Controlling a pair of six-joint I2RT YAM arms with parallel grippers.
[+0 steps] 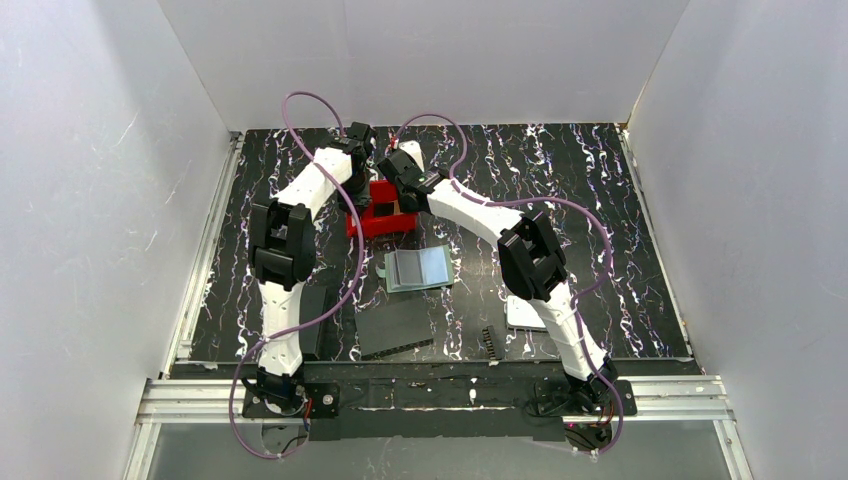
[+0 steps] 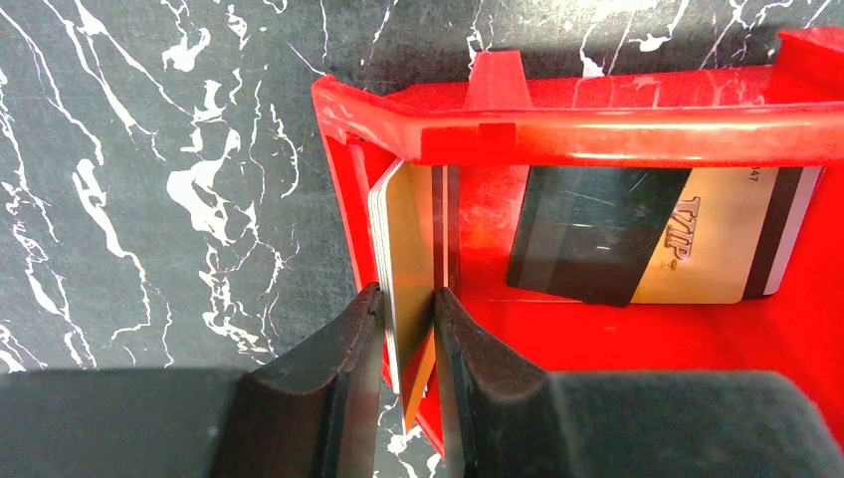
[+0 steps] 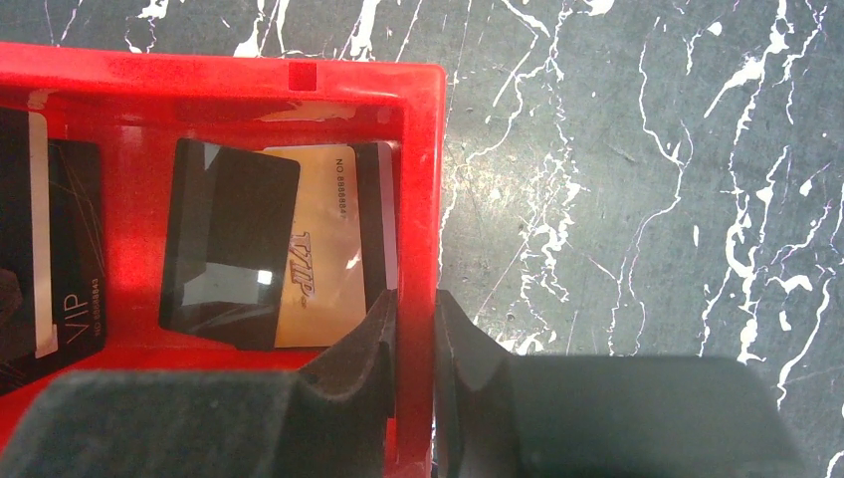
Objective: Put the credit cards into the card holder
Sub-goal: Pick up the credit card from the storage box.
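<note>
L wrist: left end effector (image 2: 406,299) clenched on a few credit cards (image 2: 403,239) standing on edge just inside the left wall of the red bin (image 2: 597,124). White, tan and orange edges show between the fingers. On the bin floor to the right, a gold VIP card (image 2: 707,249) lies flat, w/ a dark card (image 2: 587,234) overlapping its left part.

R wrist: right end effector (image 3: 413,309) clamped on the bin's right wall, one finger inside, the other outside over the worktop (image 3: 647,199). The gold card w/ the dark card on top sits just inside that wall. A black VIP card (image 3: 65,269) stands on edge at the far left of the bin.

Top: both arms reach to the bin mid-back on the worktop; the wrists block most of its interior. Card holder (image 1: 418,268) lies open and flat just in front of the bin, not touching it. Can't tell if any card is in its pockets. Black flat rectangle (image 1: 393,328) sits nearer the bases. White box (image 1: 522,315) is partly hidden behind the R arm.
</note>
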